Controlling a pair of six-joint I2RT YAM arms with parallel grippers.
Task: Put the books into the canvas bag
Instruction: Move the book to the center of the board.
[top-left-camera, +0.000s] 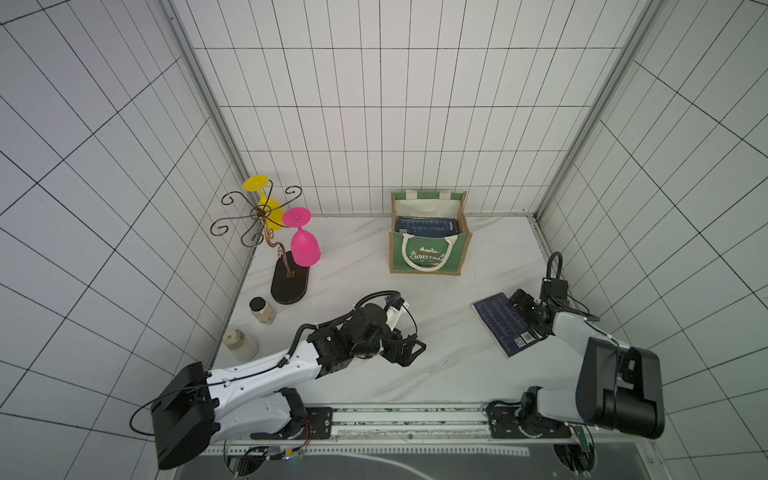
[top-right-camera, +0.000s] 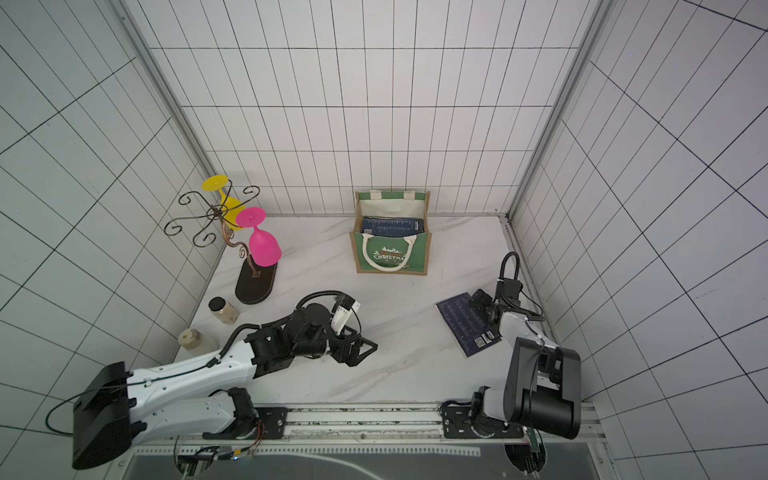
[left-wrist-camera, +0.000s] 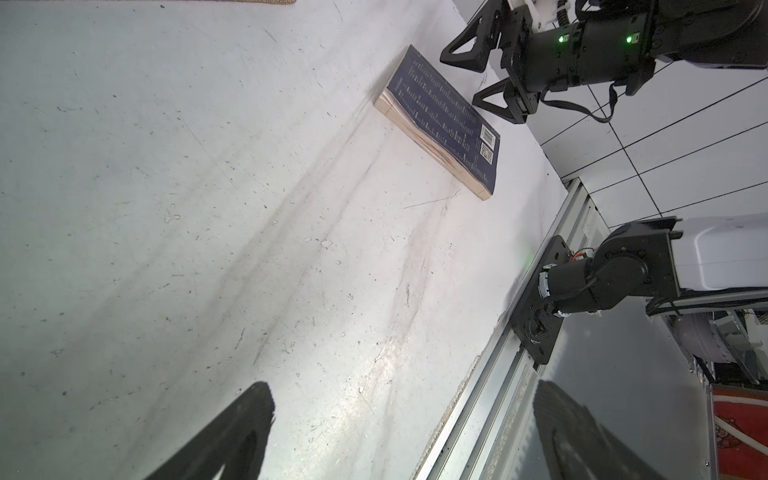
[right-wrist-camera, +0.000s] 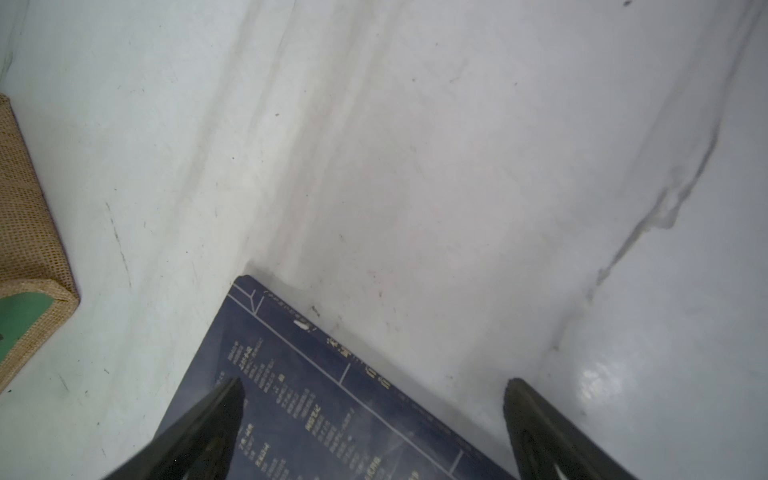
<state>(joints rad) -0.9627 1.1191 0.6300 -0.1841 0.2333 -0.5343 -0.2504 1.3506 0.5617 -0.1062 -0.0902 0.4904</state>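
At the back of the bench (top-left-camera: 357, 257), the canvas bag (top-left-camera: 457, 253) already holds navy books (top-left-camera: 426, 226). One loose book (top-left-camera: 500, 328) lies flat outside it, well apart. The right gripper (right-wrist-camera: 374, 384) straddles that book's edge, spread wide and grasping nothing. The left gripper (top-left-camera: 413, 355) is likewise released at mid-bench.

Both top views were bright and even, lit in cool white from overhead, and the tiled walls (top-left-camera: 374, 104) bowed toward the frame edges from the wide lens. Shadows on the table (top-left-camera: 436, 374) were soft and faint. In the left wrist view a pale sheen streaked the table, and the left tool (left-wrist-camera: 401, 390) showed only as dark, blurred fingers (left-wrist-camera: 232, 436). The right wrist view was hazy and low in contrast. A glare patch sat on the table, the right tool (right-wrist-camera: 374, 382) was out of focus, and the print on the navy book (right-wrist-camera: 311, 415) was smeared.
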